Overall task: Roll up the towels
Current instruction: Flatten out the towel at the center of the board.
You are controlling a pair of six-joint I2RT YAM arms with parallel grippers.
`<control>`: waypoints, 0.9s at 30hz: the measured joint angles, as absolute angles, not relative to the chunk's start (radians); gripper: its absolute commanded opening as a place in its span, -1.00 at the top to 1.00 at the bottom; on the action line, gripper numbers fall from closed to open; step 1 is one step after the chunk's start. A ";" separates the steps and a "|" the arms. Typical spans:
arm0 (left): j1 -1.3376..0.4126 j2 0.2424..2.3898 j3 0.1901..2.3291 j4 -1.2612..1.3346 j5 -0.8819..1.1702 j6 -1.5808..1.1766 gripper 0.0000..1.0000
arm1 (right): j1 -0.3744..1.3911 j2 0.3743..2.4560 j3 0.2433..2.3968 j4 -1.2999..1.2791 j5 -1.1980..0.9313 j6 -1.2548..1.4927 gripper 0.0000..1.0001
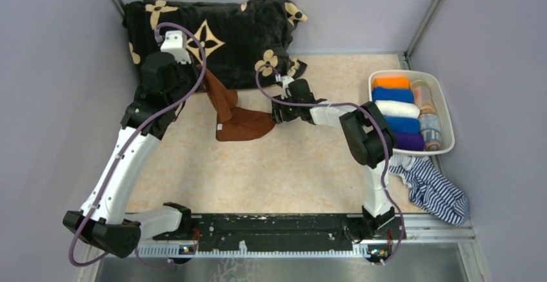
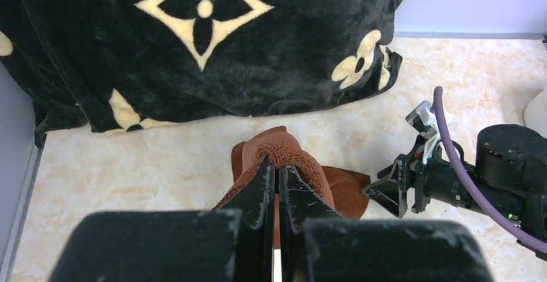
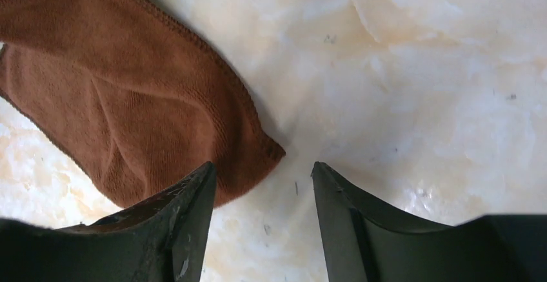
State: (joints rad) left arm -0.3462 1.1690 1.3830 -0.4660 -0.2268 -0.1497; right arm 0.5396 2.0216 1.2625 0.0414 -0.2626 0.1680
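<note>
Leftmost, the left hand is pinched tight on one end of the brown towel. A fold of the cloth bulges out past its fingertips, just in front of the black flowered blanket heaped along the back wall. From that grip the towel hangs down and to the right, and its lower part lies spread on the marbled worktop near the middle. The right hand stands at the towel's right end, its fingers spread apart with nothing between them. In the right wrist view one finger overlaps the towel's edge, the other is over bare worktop, and the towel's corner points into the gap. Whether the fingers touch the cloth I cannot tell. Further right, a white basket holds rolled towels side by side: orange, blue, white, blue and purple, with a few printed rolls beside them. A navy-and-white striped cloth lies crumpled just in front of the basket.
</note>
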 measured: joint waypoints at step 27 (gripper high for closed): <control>0.033 1.412 1.562 -0.476 0.039 -0.293 1.00 | 0.307 1.736 1.465 -0.224 -0.123 -0.007 1.00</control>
State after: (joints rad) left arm 0.0330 1.4120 1.5616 -0.4759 0.0387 -0.2932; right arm 0.3065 1.7363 1.4651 -0.2241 -0.1230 -0.0067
